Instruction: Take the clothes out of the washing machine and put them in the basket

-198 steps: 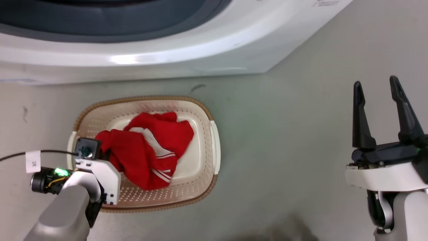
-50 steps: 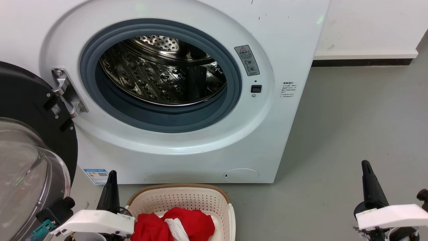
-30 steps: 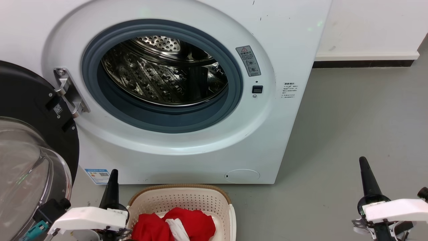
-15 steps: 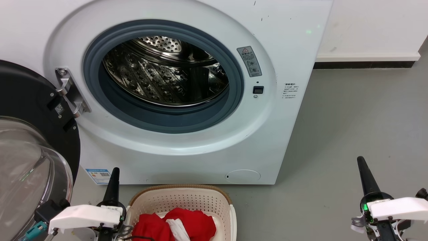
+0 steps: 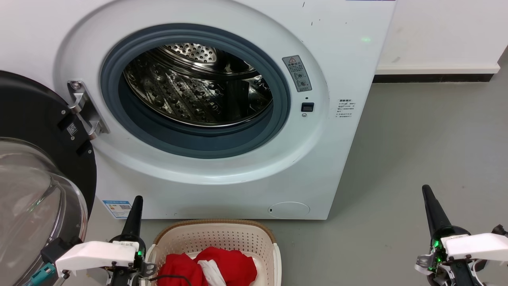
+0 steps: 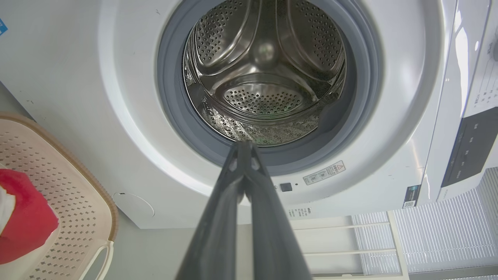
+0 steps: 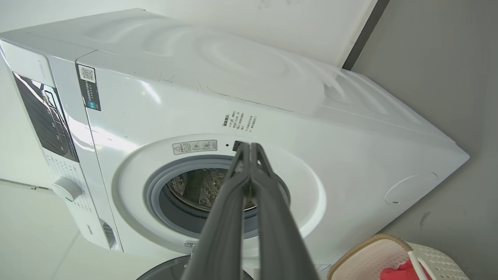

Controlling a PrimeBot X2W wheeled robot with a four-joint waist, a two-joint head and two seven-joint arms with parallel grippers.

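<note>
The white washing machine point(image 5: 222, 186) stands ahead with its door point(image 5: 35, 186) swung open at the left. Its steel drum point(image 5: 198, 89) shows bare metal, as it does in the left wrist view point(image 6: 264, 77). On the floor in front sits the cream basket point(image 5: 216, 238) holding the red clothes point(image 5: 206, 268) with a white strip. My left gripper point(image 5: 137, 202) is shut and empty, just left of the basket. My right gripper point(image 5: 428, 194) is shut and empty over the floor at the far right. In the wrist views both left gripper point(image 6: 244, 144) and right gripper point(image 7: 251, 146) have their fingers pressed together.
Grey floor point(image 5: 416, 139) stretches to the right of the machine up to a white wall with a dark skirting point(image 5: 432, 77). The open door takes up the space at the lower left. The basket point(image 6: 58, 182) with the clothes point(image 6: 23, 217) lies at the left of the left wrist view.
The camera has risen from looking down into the basket to facing the machine. Over the last second both grippers have barely moved; the clothes lie unmoved in the basket.
</note>
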